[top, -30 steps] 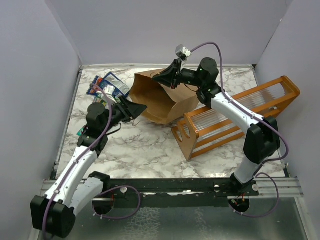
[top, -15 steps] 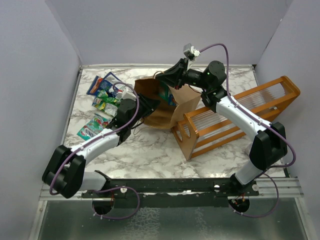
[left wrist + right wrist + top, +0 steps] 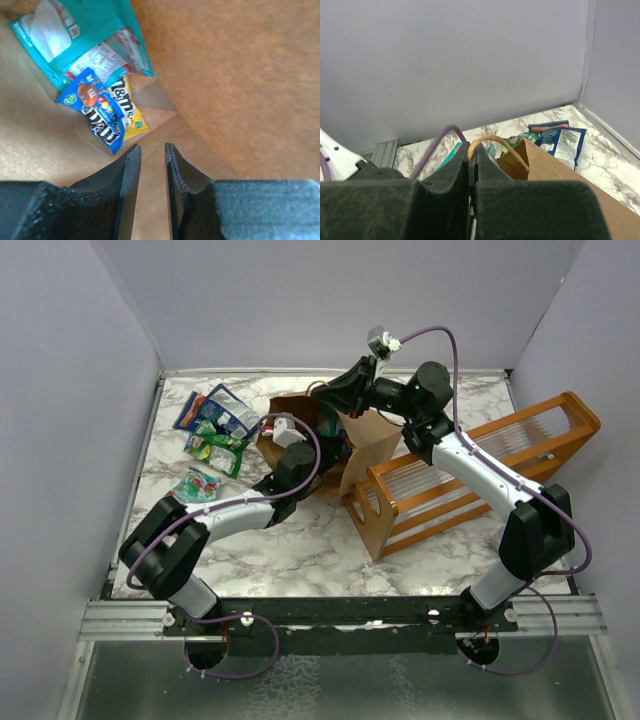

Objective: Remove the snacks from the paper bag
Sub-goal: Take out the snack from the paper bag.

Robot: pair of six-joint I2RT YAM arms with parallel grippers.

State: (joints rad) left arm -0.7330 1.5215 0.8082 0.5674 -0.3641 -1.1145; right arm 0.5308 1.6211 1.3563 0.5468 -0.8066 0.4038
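The paper bag lies on its side in the middle of the far half of the table. Its long axis runs roughly left to right, with the mouth turned to the left and the closed end just beside the orange rack, so there is little room on that side. The table is open in front of the bag. Further left, a pile of snacks lies out on the marble near the side wall, with one more packet nearer the arms. The right gripper is pressed together on the bag's loop handle and holds the upper rim up off the table. The left gripper is inside the bag, its fingers only a narrow gap apart with nothing between them, brown paper close on both sides. Ahead of it at the closed end lie a teal packet, a blue packet partly over a yellow packet, and the fingertips are near but not touching the blue one. A second ago the left gripper was outside the bag at its left edge, the bag lay flatter, and the right gripper sat lower on the rim. Since then the left arm has stretched across and gone in through the mouth, and the right arm has lifted the handle.
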